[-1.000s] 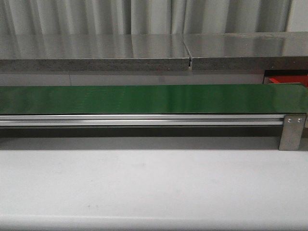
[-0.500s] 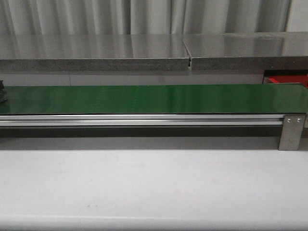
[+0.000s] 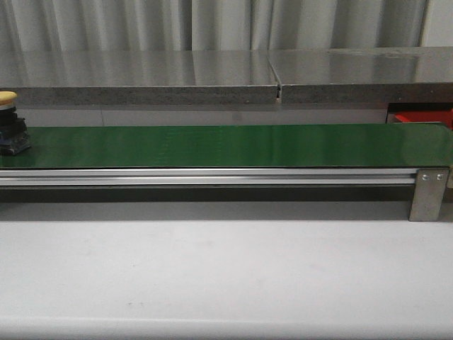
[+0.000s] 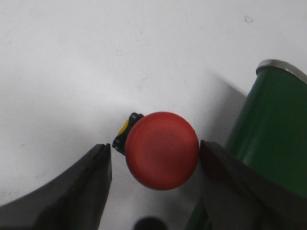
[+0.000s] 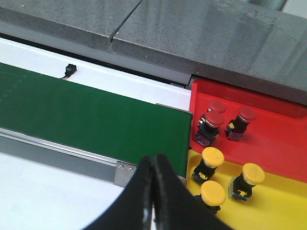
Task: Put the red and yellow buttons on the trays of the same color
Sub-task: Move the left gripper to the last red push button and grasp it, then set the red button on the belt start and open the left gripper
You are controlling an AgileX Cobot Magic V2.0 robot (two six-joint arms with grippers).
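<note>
In the left wrist view a red button (image 4: 162, 149) with a black and yellow base stands on the white table beside the end of the green belt (image 4: 273, 129). My left gripper (image 4: 154, 146) is open around it: one finger (image 4: 225, 177) sits at the cap's edge, and the other finger (image 4: 88, 184) is a small gap away. A yellow button (image 3: 7, 131) stands on the belt (image 3: 226, 145) at the far left of the front view. My right gripper (image 5: 153, 165) is shut and empty, above the belt's other end, near the red tray (image 5: 283, 143) and the yellow tray (image 5: 278, 201).
Three red buttons, one of them (image 5: 211, 125), lie in the red tray. Three yellow buttons, one of them (image 5: 211, 160), lie in the yellow tray. A grey stone ledge (image 3: 141, 78) runs behind the belt. An aluminium rail (image 3: 212, 177) and end bracket (image 3: 429, 193) front it.
A yellow button has come into the front view at the belt's far left end and travelled a little to the right. Neither arm shows there.
</note>
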